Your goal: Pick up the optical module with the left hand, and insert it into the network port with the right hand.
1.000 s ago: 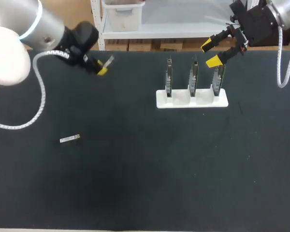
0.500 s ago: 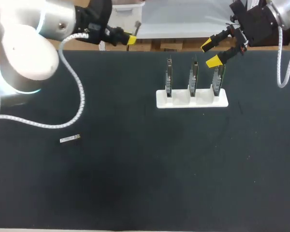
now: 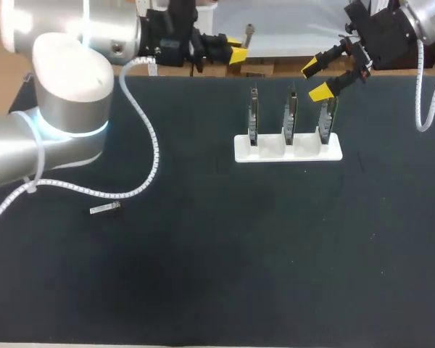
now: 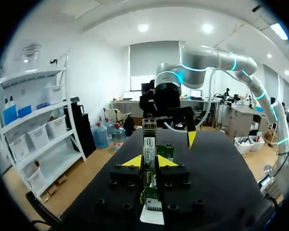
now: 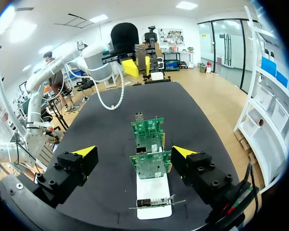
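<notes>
Left wrist view: my left end effector [image 4: 148,161] clamps the optical module [image 4: 149,139]; my right end effector [image 3: 316,80] gapes wide. A skewed handover could drop it.

Robotics lab: robot arm [image 3: 69,87], black table [image 3: 217,275]

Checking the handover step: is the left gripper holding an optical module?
Yes, in the left wrist view the optical module stands upright, clamped between the yellow tips of the left gripper.

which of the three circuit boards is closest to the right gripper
The circuit board at the right end of the white holder in the head view; the right gripper hovers over its top, the other two stand farther off.
</notes>
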`<state>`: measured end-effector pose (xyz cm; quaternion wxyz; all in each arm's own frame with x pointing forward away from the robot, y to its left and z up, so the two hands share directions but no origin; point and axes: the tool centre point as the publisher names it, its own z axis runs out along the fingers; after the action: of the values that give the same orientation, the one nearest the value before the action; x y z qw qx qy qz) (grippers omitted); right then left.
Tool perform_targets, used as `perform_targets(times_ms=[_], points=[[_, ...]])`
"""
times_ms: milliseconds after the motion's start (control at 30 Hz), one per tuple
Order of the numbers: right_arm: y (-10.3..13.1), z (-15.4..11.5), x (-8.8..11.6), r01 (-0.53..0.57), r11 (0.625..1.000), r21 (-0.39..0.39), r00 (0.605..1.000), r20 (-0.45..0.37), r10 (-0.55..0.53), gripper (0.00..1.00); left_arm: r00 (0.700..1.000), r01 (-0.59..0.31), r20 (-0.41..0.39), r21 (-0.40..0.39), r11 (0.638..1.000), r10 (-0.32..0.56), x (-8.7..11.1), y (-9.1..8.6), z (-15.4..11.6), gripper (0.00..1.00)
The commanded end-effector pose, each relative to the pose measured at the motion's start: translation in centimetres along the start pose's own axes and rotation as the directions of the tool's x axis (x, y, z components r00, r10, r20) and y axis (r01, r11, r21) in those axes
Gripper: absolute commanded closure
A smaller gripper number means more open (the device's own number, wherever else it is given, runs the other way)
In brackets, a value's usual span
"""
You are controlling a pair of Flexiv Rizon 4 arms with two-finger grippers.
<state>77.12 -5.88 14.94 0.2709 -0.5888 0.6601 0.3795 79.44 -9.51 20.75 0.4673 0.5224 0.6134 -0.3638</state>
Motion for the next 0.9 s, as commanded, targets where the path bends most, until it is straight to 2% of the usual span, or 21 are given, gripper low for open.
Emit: perform_targets(times_ms=[33,333,567,700,900], points=[[0.1,0.0,0.0,0.001,1.000,0.002,1.000,0.000,-0.001,0.00,0.995,-0.017,0.103,0.062,0.998,0.011,-0.1,0.1,1.6,1.00],[0.1,0.0,0.0,0.001,1.000,0.002,1.000,0.000,-0.001,0.00,0.989,-0.032,0.150,0.132,0.991,0.012,-0.9,-1.5,4.2,1.00],[0.1,0.0,0.0,0.001,1.000,0.002,1.000,0.000,-0.001,0.00,0.991,-0.034,0.134,0.161,0.986,0.013,-0.2,-2.7,6.0,1.00],[0.1,0.0,0.0,0.001,1.000,0.002,1.000,0.000,-0.001,0.00,0.991,-0.006,0.134,0.192,0.981,-0.020,0.4,-3.3,6.9,1.00],[0.1,0.0,0.0,0.001,1.000,0.002,1.000,0.000,-0.001,0.00,0.984,0.037,0.163,0.201,0.979,-0.071,0.4,-3.6,7.5,1.00]])
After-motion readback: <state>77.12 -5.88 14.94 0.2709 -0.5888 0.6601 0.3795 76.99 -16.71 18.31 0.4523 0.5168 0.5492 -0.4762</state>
